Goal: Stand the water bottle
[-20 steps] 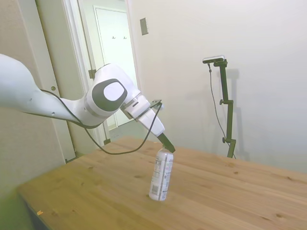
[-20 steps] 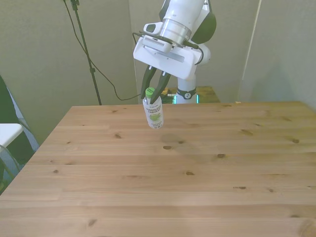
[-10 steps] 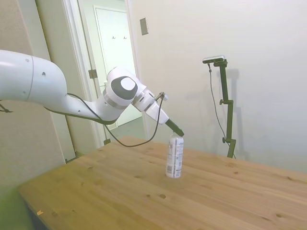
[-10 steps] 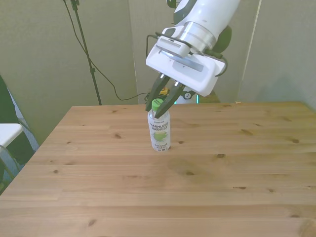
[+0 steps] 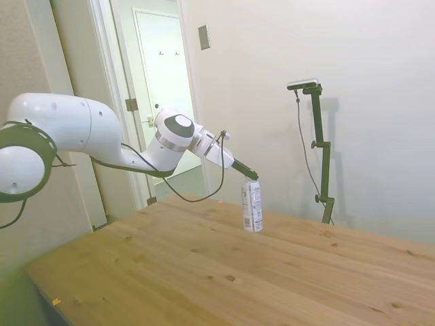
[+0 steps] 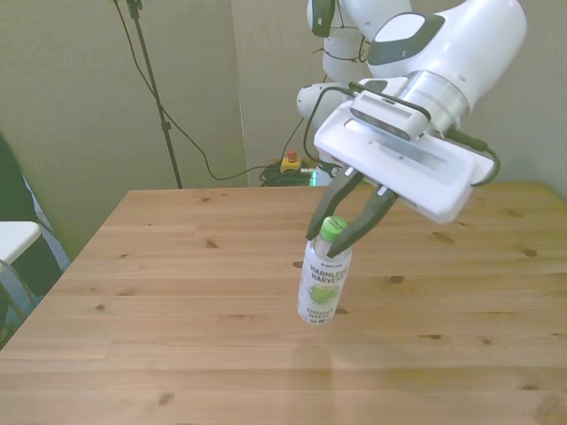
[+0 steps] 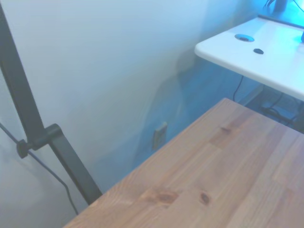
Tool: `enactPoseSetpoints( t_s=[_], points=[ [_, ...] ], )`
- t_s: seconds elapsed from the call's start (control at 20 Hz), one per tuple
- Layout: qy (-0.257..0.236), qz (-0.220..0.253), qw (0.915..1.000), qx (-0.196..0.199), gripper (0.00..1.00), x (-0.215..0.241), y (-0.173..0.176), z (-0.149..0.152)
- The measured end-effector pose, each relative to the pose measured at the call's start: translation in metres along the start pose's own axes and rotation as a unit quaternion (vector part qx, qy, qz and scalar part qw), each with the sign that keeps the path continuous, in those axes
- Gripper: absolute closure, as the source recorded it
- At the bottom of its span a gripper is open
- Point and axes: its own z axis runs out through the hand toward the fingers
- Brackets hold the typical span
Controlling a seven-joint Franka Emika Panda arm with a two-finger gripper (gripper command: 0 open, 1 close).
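- The water bottle (image 6: 323,283) hangs nearly upright, green cap up, long axis tilted slightly, its base just above the surface (image 6: 177,292) near the middle.
- The gripper (image 6: 344,232) is clamped on the cap; the arm (image 5: 102,139) reaches out low and slanting.

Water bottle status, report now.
Gripper shut on water bottle at its green cap. Bottle near upright, base above the table. Nothing in the way.
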Motion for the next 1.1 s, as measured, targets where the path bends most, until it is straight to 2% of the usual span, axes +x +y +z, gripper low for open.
enactPoseSetpoints(
  t_s=[0.5,0.8,1.1],
  points=[
    [0.047,0.001,0.9981,0.04,1.0,-0.048,-0.021,0.005],
    [0.035,0.0,0.9973,0.065,1.0,-0.064,-0.03,-0.005],
    [0.028,-0.009,0.9961,0.083,1.0,-0.099,-0.031,0.01]
  ],
)
